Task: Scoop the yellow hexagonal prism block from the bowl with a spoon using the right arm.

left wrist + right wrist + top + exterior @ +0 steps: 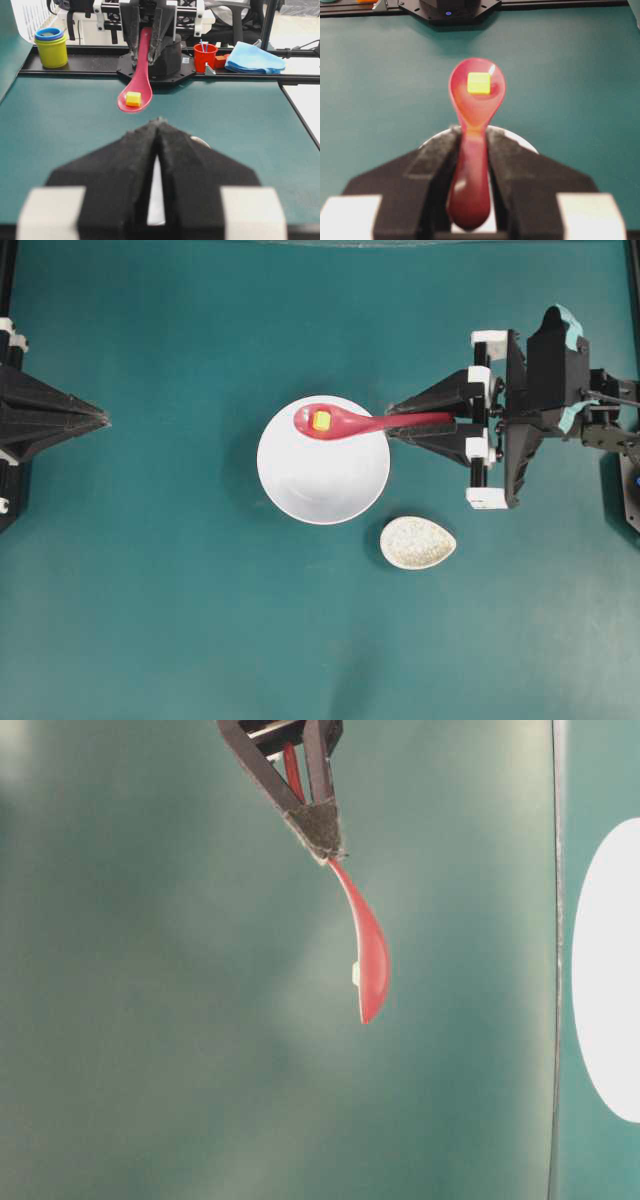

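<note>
Overhead exterior view first: we see our right gripper (420,425) clamped narrowly on the handle of the red-pink spoon (345,422), which reaches leftward over the upper part of the white bowl (323,475). The yellow hexagonal prism block (321,420) sits in the spoon's oval scoop. Our right wrist view confirms the hold: both black fingers (437,170) press against the sides of the handle, and the spoon (476,107) extends straight ahead with the block (479,83) lying near the far end of the scoop. A sliver of the bowl's white rim (522,142) shows beneath the fingers. From the left wrist view we see the spoon (137,82) held clear of the green table (60,130), scoop tilted a little down toward us, with the block (133,99) resting in it.

Just below and to the right of the bowl in the overhead view lies a small speckled teardrop dish (417,542), apart from it. Our left gripper (95,420) waits at the left edge of the table, well apart from the bowl, its jaws drawn together with only a thin slit between them in its own wrist view.
</note>
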`<act>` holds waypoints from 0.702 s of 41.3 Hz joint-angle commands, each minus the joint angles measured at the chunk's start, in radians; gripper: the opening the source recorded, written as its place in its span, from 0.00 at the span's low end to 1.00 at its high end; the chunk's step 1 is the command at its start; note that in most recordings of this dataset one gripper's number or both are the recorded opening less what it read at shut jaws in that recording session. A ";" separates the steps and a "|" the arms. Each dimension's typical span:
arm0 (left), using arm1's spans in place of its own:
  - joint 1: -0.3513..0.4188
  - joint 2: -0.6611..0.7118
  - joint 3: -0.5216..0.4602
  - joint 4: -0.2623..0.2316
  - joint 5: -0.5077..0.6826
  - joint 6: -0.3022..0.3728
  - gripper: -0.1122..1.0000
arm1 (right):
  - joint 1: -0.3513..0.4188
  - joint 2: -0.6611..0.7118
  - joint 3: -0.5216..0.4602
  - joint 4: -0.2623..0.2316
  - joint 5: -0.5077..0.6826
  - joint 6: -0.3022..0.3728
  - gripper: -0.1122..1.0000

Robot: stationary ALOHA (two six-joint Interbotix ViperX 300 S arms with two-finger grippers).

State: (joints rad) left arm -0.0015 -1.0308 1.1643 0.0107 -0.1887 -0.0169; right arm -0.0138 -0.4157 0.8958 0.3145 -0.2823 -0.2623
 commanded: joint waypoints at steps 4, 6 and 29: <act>0.002 0.003 -0.029 0.002 -0.006 -0.017 0.13 | 0.000 -0.018 -0.012 0.002 -0.005 0.000 0.32; 0.002 0.003 -0.029 0.002 -0.005 -0.020 0.13 | 0.000 -0.018 -0.012 0.002 -0.005 0.000 0.32; 0.002 0.003 -0.029 0.002 -0.005 -0.023 0.13 | -0.009 -0.038 -0.003 0.002 0.041 -0.003 0.32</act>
State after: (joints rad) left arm -0.0015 -1.0308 1.1643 0.0107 -0.1887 -0.0383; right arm -0.0184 -0.4310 0.9004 0.3160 -0.2362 -0.2638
